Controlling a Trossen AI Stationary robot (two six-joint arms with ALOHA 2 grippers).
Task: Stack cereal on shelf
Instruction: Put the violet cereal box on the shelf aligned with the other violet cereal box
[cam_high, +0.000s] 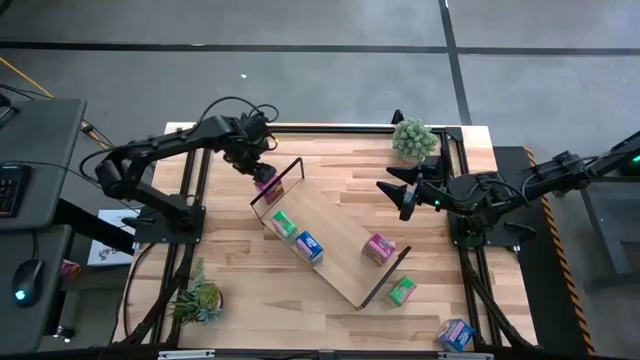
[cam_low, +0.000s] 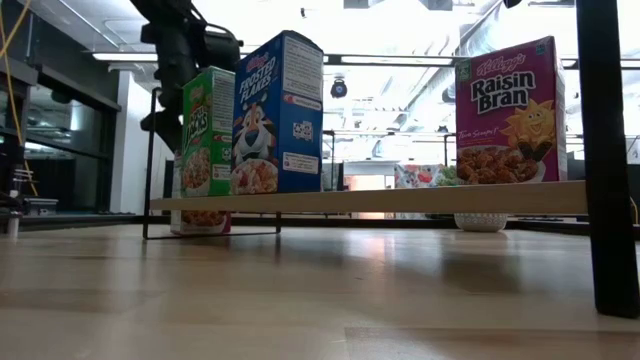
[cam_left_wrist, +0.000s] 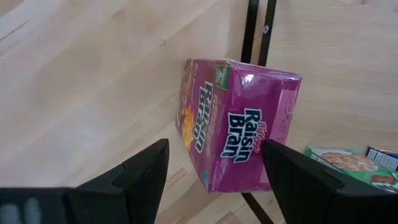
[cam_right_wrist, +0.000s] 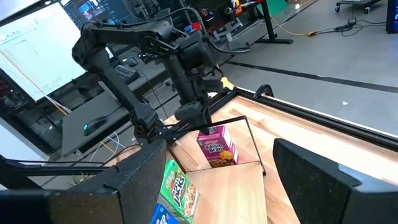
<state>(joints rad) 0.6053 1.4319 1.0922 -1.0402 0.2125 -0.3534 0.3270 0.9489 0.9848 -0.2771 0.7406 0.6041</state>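
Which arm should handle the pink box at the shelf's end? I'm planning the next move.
Left. Its open gripper hovers directly over that pink box by the shelf frame. The right gripper, open, waits across the table near the plant.

Shelf (cam_high: 335, 238): long light-wood board, black wire ends, lying diagonally
On shelf: green box (cam_high: 284, 224); blue box (cam_high: 309, 245); pink box (cam_high: 378, 248); all upright
Off shelf: pink box (cam_high: 266, 184) at far end; green box (cam_high: 403, 290); blue box (cam_high: 455, 334) at table edge
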